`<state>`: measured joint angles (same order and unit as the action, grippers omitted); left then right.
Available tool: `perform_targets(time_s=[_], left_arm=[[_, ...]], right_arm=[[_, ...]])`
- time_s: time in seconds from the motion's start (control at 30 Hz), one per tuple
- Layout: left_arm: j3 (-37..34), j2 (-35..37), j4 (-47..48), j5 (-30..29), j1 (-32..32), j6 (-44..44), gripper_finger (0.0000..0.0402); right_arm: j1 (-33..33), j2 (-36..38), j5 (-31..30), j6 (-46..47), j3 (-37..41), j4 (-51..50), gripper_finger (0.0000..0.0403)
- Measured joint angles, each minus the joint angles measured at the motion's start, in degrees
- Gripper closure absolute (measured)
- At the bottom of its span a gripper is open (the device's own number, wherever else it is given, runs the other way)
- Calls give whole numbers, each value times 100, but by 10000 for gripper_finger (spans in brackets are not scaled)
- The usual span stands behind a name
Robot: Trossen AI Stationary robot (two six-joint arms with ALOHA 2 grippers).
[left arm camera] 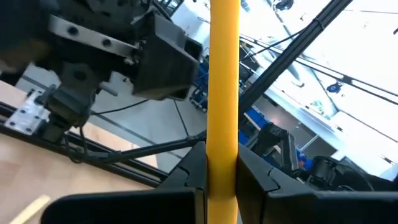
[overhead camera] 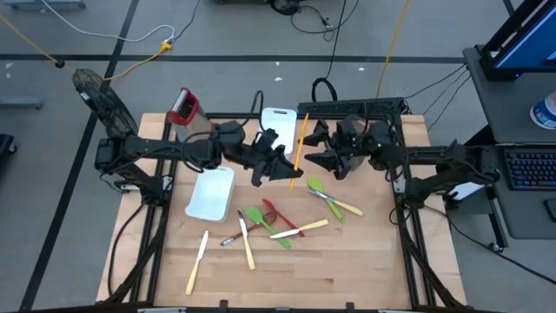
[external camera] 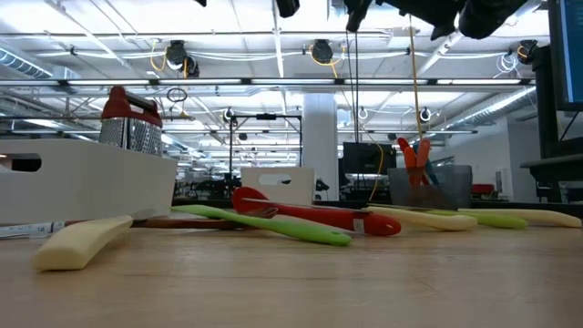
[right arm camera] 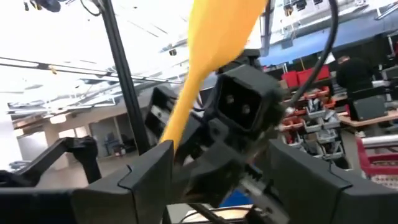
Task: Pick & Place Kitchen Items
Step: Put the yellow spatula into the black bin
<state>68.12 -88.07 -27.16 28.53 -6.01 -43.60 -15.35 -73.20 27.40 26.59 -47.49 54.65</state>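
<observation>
Both arms meet above the middle of the table. The left gripper [overhead camera: 288, 167] clamps the lower handle of an orange spatula [overhead camera: 300, 148], which stands nearly upright between its two fingers [left arm camera: 193, 171]. The right gripper [overhead camera: 320, 149] sits just beside the spatula on its other side, fingers [right arm camera: 146, 165] spread wide with the orange handle passing between them, apparently without touching.

Containers: a white bin [overhead camera: 211, 193] lies on the table below the left arm, back from its gripper; nothing shows inside it from above. A second white bin [overhead camera: 278, 118] stands at the far edge, beyond both grippers; its contents cannot be seen. In the low view a grey bin [external camera: 428, 187] holds red and orange utensils [external camera: 412, 151] standing upright. A grater [overhead camera: 183, 107] with a red top stands at the far left corner.

Loose on the table, on the near side of both grippers: a green spoon [overhead camera: 320, 189], a green spatula [overhead camera: 263, 223], a red spatula [overhead camera: 280, 214], cream knives [overhead camera: 197, 261], and a brown spoon [overhead camera: 233, 236].
</observation>
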Motion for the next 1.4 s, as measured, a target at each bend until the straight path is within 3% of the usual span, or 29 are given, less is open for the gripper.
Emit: perform_targets(time_s=[0.7,0.87,1.07,1.2,1.4], left_arm=[[2,-239,-50,-43,29,-306,364],[-2,-470,-775,167,29,-554,364],[-2,-461,-891,292,-31,-494,364],[-2,-433,-1008,345,-43,-490,364],[-2,-444,-1053,448,-38,-481,364]], right_arm=[[156,-175,482,28,-480,-21,151],[160,-172,594,-34,-647,-623,151],[160,-162,907,229,-644,-651,152],[160,-174,894,273,-644,-718,172],[160,-171,902,331,-644,-682,239]])
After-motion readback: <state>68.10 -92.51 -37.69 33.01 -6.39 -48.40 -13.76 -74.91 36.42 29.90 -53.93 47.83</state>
